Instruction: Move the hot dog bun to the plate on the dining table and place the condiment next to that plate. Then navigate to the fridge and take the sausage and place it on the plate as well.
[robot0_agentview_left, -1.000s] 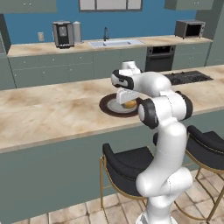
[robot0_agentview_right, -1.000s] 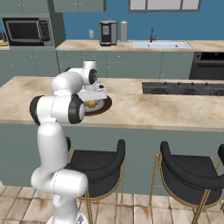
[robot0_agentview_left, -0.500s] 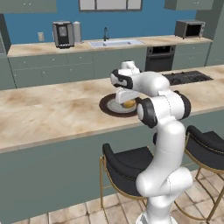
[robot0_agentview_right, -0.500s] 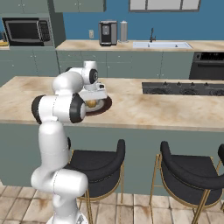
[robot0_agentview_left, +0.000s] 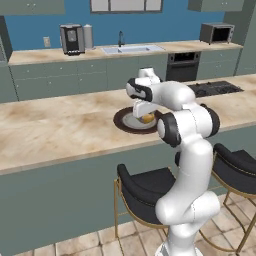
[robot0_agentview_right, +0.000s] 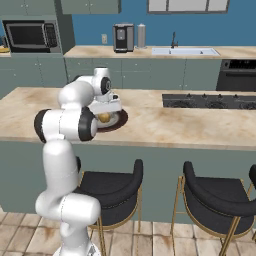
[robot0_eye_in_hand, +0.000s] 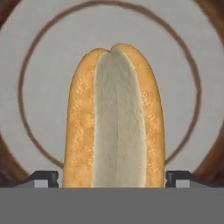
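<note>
Tan hot dog bun (robot0_eye_in_hand: 113, 118) cropped below, plate (robot0_eye_in_hand: 39, 87) rim cut off

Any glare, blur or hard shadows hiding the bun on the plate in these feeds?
Hand view: even flat light, no glare, hot dog bun sharp on the plate, tool fingertips clear either side. Left base view: soft, arm partly covers the plate. Right base view: the same, bun a small patch.

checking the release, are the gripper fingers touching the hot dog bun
Apart. In the hand view both fingertips stand clear of the hot dog bun, with plate showing in the gaps.
</note>
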